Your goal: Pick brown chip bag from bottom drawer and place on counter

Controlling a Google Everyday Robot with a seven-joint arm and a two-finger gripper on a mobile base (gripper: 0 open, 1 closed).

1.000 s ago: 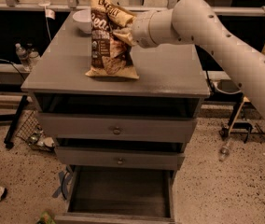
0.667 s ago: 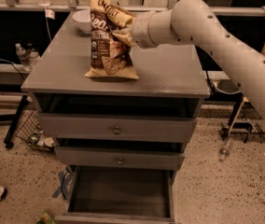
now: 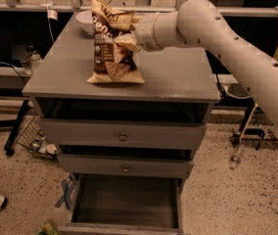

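Little has changed since a second ago: the brown chip bag (image 3: 112,50) is standing on the surface (image 3: 178,77), the gripper (image 3: 129,37) staying at its top (its hold cannot be told), so placing is looking nearly done.

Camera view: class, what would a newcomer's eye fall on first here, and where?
The crinkly brown and tan chip bag stands upright on the flat grey wooden counter, near its middle. The robot's pale gripper comes in from the picture's right against the bag's upper side. Below, the deep grey bottom drawer stands pulled open.
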